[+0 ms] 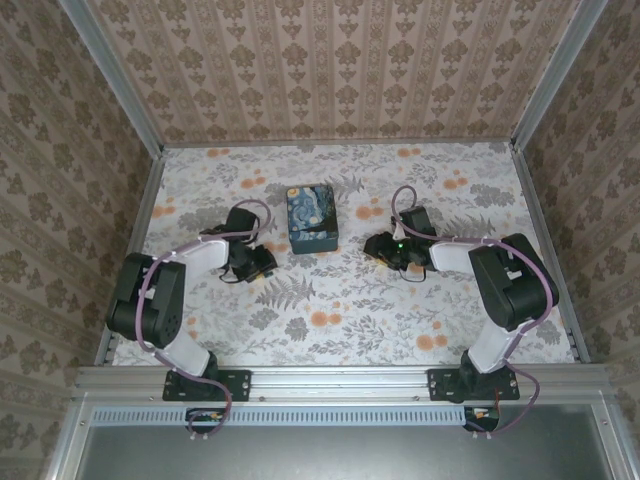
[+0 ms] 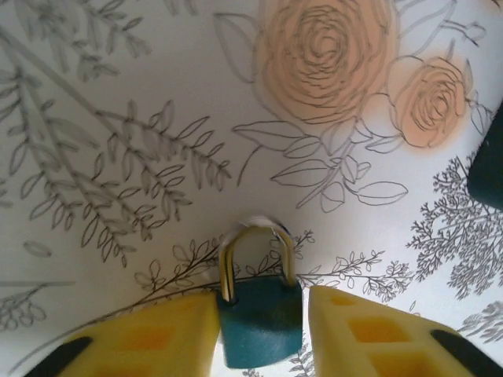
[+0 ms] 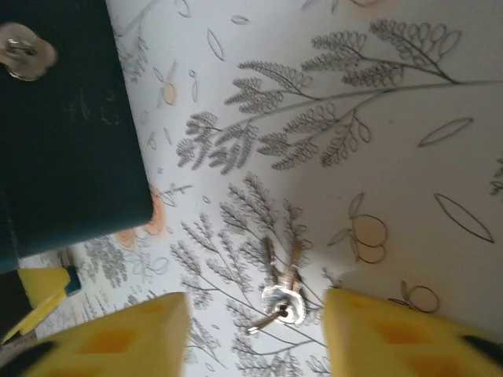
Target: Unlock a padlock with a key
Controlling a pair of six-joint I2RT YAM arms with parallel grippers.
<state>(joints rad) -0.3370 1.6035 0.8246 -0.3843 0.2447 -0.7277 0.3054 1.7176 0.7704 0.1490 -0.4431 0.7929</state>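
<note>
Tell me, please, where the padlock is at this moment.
In the left wrist view, the padlock lies on the floral table cover between the yellow fingers of the left gripper, with its shackle pointing away from the wrist.

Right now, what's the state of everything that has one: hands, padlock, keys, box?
Left hand: open, straddling the padlock, not clamped.
Padlock: lying flat on the table; cannot tell whether it is locked.
Right hand: open, holding nothing, over the keys.
Keys: on their ring, loose on the table, not in the padlock.
Box: lid shut, on the table.
</note>
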